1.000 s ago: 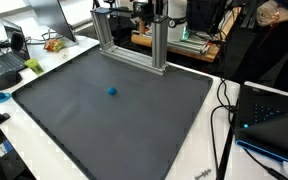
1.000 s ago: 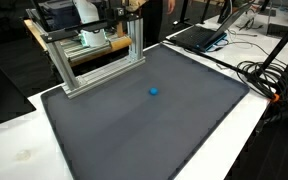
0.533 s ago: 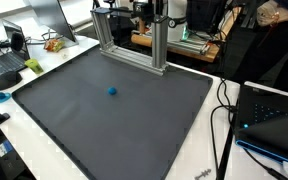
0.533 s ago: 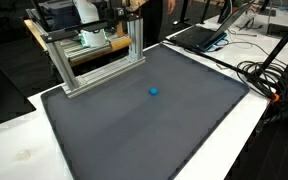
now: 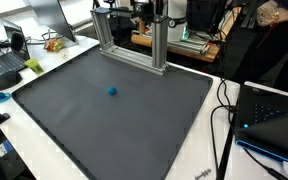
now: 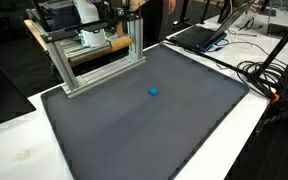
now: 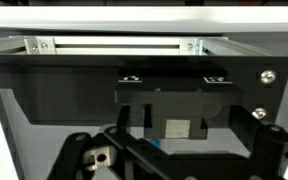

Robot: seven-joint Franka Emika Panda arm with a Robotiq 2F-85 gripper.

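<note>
**A:** Where to look for the blue ball [image 5: 111,91]?

**B:** Near the middle of the dark mat [image 5: 134,135], a little toward the far side, well apart from the aluminium frame [image 5: 159,45]. Plain to see in both exterior views, only a bit of it showing in the wrist view.

**A:** Any guess at handling?

**B:** Looks small, round and light, so probably quick to roll at a nudge. Hard to tell whether soft or stiff. Best taken from straight above, pinched across the widest part, with the mat as a stop underneath.

**A:** And the gripper [image 7: 176,158]?

**B:** Spread fully wide, holding nothing, touching nothing. Seen only at the bottom edge of the wrist view, cut off there, facing the frame's rail and a black plate [image 7: 44,75] close by.

**A:** Anything else hidden?

**B:** Impossible to pick out the gripper among the clutter behind the frame in the exterior views. No telling the ball's surface at that size either.
</note>
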